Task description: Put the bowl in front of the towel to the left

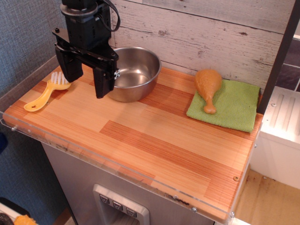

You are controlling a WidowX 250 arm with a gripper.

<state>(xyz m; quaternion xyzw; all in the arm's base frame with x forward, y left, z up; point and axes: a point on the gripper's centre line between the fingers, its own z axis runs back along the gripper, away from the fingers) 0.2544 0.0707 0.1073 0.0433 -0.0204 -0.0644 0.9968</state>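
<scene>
The shiny steel bowl (134, 72) stands upright at the back of the wooden table, left of centre, against the plank wall. The bright green towel (230, 107) lies at the back right, with a toy chicken drumstick (208, 88) on its left part. My black gripper (85, 80) hangs just left of the bowl with its jaws open and nothing between them. Its right finger (103, 83) is right at the bowl's left rim, overlapping it in this view; I cannot tell if they touch. Its left finger (69, 65) is further left, above the table.
A yellow brush with white bristles (47, 92) lies at the table's left edge, just left of the gripper. A clear plastic lip runs along the table's front edge (117, 171). A dark post (280, 54) and a white unit (281, 126) stand at the right.
</scene>
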